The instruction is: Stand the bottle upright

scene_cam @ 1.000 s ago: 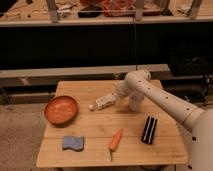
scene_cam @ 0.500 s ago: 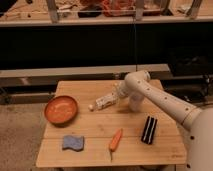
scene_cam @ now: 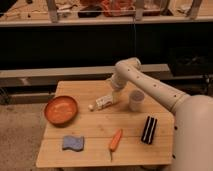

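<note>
The small cream-white bottle (scene_cam: pixel 103 102) lies on its side near the middle of the wooden table (scene_cam: pixel 95 130), its pale cap pointing left. My gripper (scene_cam: pixel 114 94) hangs down from the white arm right over the bottle's right end, clear of it. The arm reaches in from the right side of the view.
A translucent white cup (scene_cam: pixel 136 100) stands just right of the gripper. An orange bowl (scene_cam: pixel 60 109) sits at the left. A blue sponge (scene_cam: pixel 73 143), a carrot (scene_cam: pixel 115 140) and a black striped object (scene_cam: pixel 148 129) lie toward the front. A dark shelf runs behind the table.
The bottle stays in nearly the same place; the arm has shifted left and the gripper has risen.
</note>
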`<state>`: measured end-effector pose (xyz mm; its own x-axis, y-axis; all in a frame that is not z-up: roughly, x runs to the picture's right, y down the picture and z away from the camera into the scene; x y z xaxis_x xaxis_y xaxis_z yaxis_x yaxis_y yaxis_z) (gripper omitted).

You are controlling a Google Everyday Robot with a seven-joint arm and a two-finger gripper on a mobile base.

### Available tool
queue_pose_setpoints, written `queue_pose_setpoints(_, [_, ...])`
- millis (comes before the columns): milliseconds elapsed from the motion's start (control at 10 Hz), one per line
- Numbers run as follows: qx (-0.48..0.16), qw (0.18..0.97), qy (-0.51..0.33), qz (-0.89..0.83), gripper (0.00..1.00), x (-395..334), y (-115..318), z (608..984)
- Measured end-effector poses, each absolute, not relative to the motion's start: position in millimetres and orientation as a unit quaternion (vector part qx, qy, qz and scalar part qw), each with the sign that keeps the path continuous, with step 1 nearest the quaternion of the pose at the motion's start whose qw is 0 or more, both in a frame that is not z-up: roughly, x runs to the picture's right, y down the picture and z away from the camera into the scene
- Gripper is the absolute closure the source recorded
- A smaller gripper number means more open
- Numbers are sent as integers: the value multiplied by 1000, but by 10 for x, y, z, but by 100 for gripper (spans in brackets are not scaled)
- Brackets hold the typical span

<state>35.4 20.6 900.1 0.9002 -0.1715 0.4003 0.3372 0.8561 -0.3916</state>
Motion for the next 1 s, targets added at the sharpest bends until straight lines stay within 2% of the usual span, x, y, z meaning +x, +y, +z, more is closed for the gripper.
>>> queue_pose_setpoints(300, [-271,933,-176,-161,20,88,261,9065])
queue_pose_setpoints(1000, [-285,938,-143,-133,20,120,586,9085])
